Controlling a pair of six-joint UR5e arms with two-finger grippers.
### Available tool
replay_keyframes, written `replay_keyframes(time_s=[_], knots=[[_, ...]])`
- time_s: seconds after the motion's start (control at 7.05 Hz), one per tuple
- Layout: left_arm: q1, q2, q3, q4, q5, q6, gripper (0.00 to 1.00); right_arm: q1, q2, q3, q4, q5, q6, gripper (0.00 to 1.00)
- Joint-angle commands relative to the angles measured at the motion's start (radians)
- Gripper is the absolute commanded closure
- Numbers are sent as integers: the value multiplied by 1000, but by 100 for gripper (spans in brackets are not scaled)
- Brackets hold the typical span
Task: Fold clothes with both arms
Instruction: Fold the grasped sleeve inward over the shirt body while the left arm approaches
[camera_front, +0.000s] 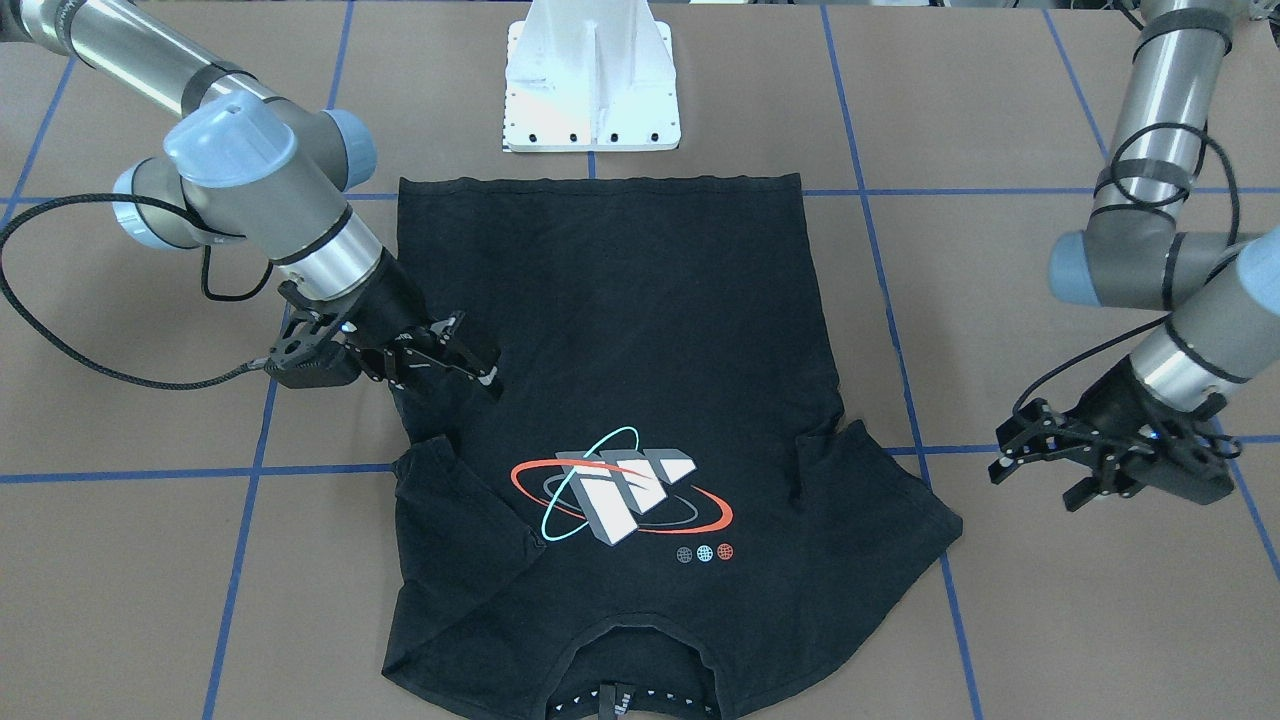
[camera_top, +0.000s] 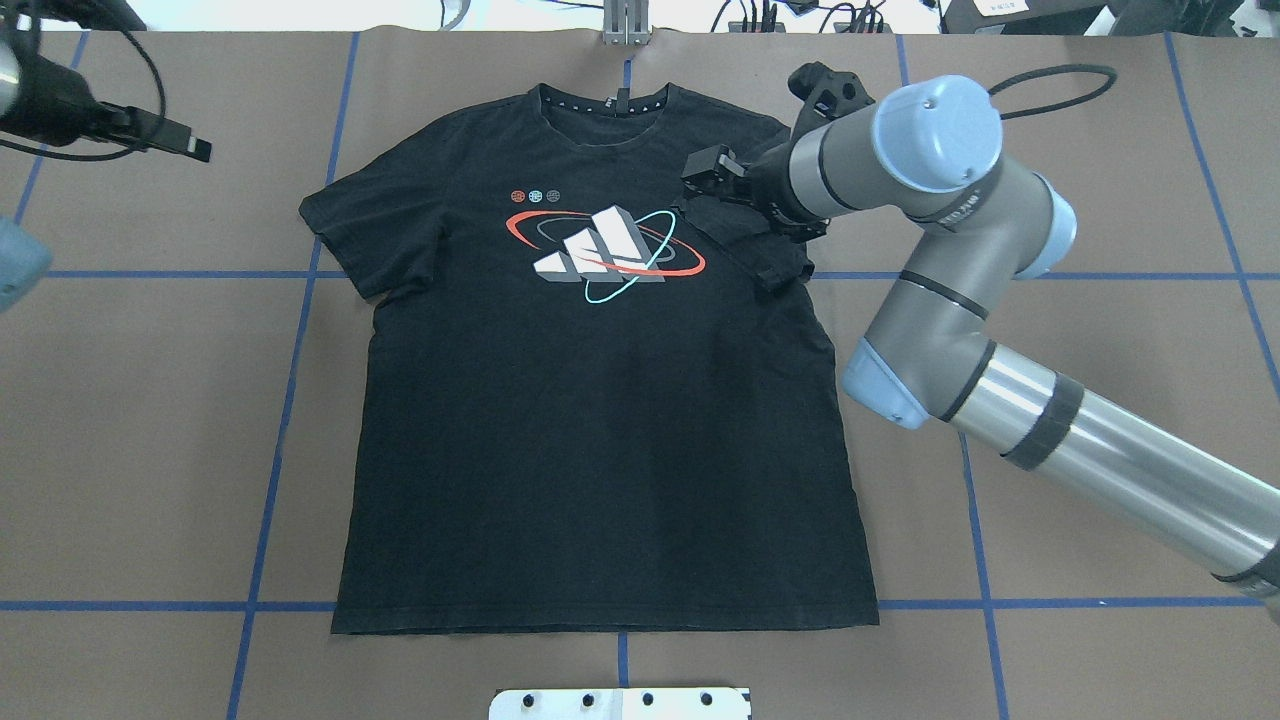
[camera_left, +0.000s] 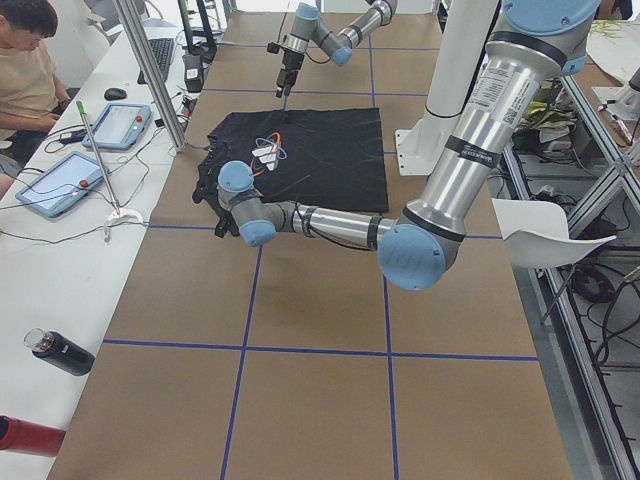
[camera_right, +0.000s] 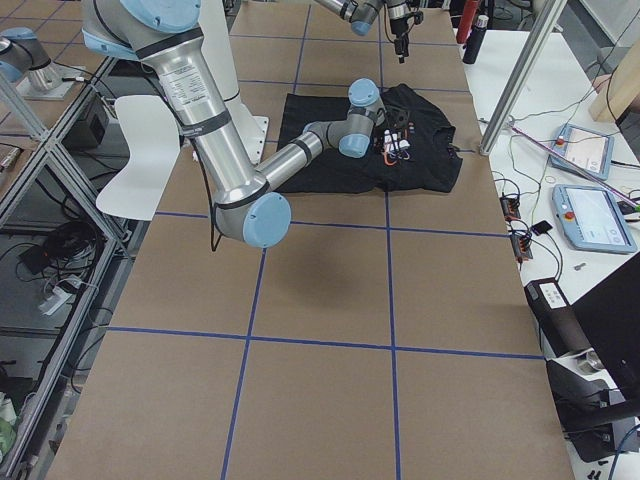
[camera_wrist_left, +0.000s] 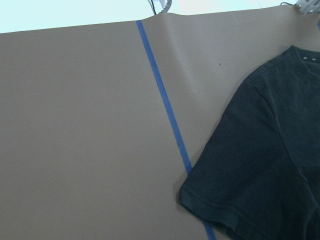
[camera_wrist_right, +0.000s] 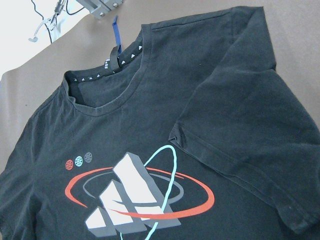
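Black short-sleeved T-shirt (camera_top: 600, 430) lies flat, logo up, mid-table on the brown paper-covered table (camera_top: 150, 450), collar away from the robot. White-grey block logo with red and teal rings (camera_top: 600, 245) is on the chest. Right wrist view shows the robot's-right sleeve (camera_wrist_right: 240, 125) folded in over the chest; the overhead view half hides it under the arm. Left wrist view shows the other sleeve (camera_wrist_left: 250, 175) flat beside a blue tape line (camera_wrist_left: 165, 100). Neither wrist view shows fingers. Front-facing view: right gripper (camera_front: 480, 352) over the shirt near the folded sleeve, jaws spread, nothing held. Left gripper (camera_front: 1040, 482) jaws apart, empty, over bare table, well apart from the shirt.
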Motion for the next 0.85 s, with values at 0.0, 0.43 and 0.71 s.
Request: replay_keyframes(time_s=[0.0,0.43,0.71], knots=[[30,-37,118,-104,14,-53,17,0,-27,31,1,0,1,0],[65,-71,187,-121,51,-118,30,-5,-24,23,1,-4,1,0],[70,-76,201,-122,51,-121,41,-5,-24,19,2,-7,1,0]])
